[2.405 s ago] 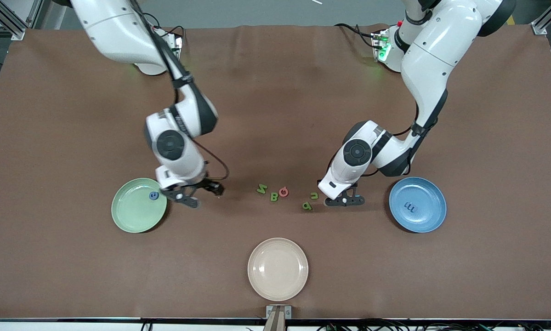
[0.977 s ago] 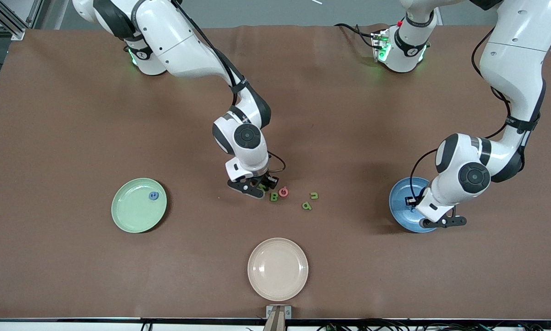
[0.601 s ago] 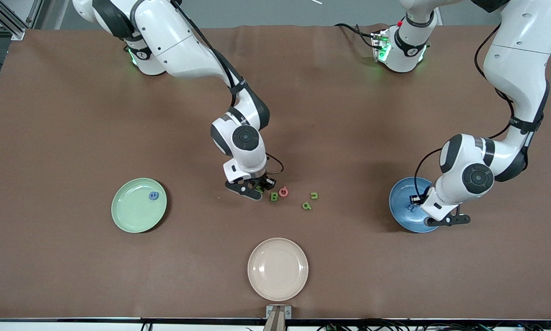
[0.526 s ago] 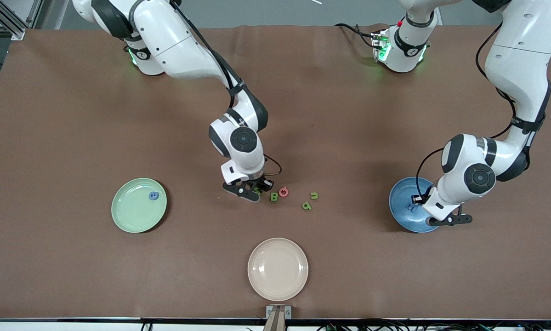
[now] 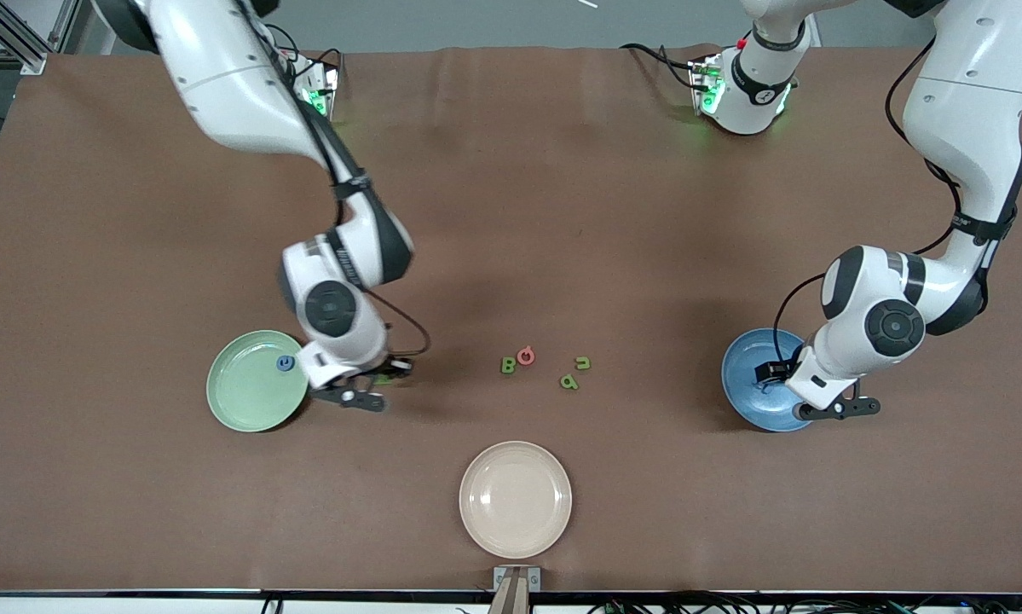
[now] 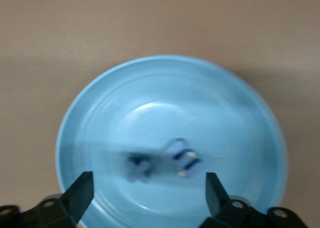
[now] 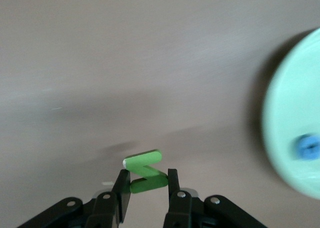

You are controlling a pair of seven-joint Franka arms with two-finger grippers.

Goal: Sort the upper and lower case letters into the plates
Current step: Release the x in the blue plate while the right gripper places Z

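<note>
My right gripper hangs over the table just beside the mint green plate, shut on a green zigzag letter. In the right wrist view that letter sits pinched between the two fingers of the right gripper, with the green plate and a blue letter in it off to one side. My left gripper is open over the blue plate. The left wrist view shows two blue letters lying in the blue plate under the open left gripper.
Several loose letters lie mid-table between the plates: a green B, a red letter, a green a and a green u. A cream-beige plate sits nearer the front camera.
The right gripper shut on the green letter in the cluster, lifted it and carried it toward the green plate. The left gripper opened over the blue plate.
</note>
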